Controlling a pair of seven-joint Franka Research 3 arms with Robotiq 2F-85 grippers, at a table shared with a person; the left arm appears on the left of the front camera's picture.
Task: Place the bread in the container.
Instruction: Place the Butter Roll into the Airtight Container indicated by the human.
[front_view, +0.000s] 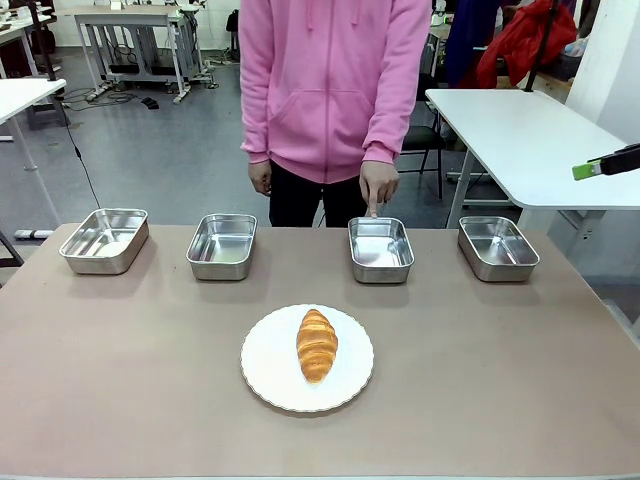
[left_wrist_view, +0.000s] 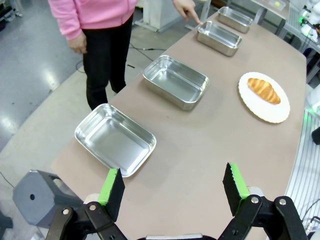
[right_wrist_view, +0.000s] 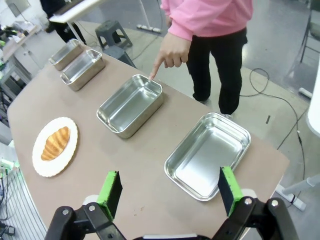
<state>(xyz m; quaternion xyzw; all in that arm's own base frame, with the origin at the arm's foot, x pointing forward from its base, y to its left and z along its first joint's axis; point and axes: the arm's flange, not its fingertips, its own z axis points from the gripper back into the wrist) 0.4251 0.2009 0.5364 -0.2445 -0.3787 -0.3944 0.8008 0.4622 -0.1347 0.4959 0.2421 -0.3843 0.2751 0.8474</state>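
Bread (front_view: 317, 344) lies untouched on white plate (front_view: 265, 375), middle of table (front_view: 120, 360) | container (front_view: 381, 249) — third from robot's left, person's hand (front_view: 379, 186) pointing at its far rim, likely marking the target | left gripper (left_wrist_view: 174, 187), right gripper (right_wrist_view: 170, 190) — both spread wide, empty, ready for pickup.

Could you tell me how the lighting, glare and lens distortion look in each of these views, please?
Front view: even, soft light, only a faint shadow under the plate, white glare inside the pointed-at pan. Left wrist view: sharp, but the wide-angle lens bows the table. Right wrist view: the same bowing, with a bright sheen on the nearest pan.
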